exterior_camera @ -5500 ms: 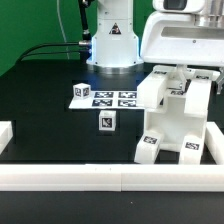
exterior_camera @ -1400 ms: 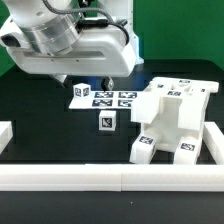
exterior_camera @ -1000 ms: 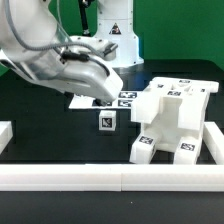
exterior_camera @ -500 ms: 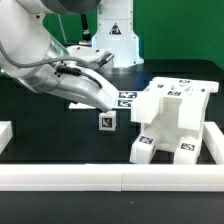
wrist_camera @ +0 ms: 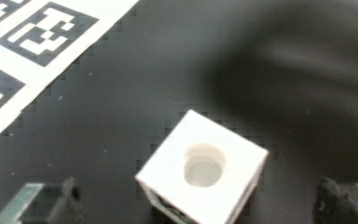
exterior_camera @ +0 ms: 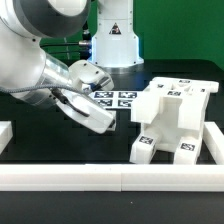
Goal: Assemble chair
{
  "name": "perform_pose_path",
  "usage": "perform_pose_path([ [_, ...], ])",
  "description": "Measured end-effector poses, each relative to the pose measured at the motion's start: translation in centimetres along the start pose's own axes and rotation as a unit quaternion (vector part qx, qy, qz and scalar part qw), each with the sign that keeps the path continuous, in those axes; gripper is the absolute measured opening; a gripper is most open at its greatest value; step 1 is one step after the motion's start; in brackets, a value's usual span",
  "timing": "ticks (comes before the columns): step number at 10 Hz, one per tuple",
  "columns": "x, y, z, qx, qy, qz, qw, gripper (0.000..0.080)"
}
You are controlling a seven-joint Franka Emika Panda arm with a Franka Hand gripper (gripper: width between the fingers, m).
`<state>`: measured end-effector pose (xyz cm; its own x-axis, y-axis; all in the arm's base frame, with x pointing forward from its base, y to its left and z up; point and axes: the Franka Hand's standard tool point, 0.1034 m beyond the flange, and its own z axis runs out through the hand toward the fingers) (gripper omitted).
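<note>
**newbie:** Where's the tool (wrist_camera: 197, 198) sitting right now?

**oldhand:** It's hovering wide open and gripping nothing, over the small cube (wrist_camera: 202, 165) lying on the bench (exterior_camera: 60, 150) beside the half-built chair (exterior_camera: 175, 115). The cube's looking diagonal, so I'm thinking twist square, centre, then lower.

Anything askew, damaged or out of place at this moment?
Nothing is damaged or spilled. One oddity: in the wrist view the small cube sits cornerwise to the open gripper, with its corners rather than its flat faces pointing toward the fingers. Closing squarely on it looks awkward unless the gripper turns.
</note>
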<state>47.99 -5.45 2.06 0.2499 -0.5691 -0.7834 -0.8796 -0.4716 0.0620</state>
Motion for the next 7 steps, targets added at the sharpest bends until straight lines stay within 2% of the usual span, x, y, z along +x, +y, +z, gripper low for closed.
perform_pose_path([
  [1,0.0,-0.1,-0.3,-0.009,0.006,-0.006,1.0,0.0648],
  [4,0.2,0.0,-0.3,-0.008,0.007,-0.005,1.0,0.0648],
  [5,0.3,-0.2,-0.2,0.005,0.001,0.011,1.0,0.0648],
  [6,0.9,-0.2,0.2,0.033,-0.014,0.046,0.998,0.0648],
  [7,1.2,-0.5,0.7,0.071,-0.023,0.078,0.994,0.0648],
])
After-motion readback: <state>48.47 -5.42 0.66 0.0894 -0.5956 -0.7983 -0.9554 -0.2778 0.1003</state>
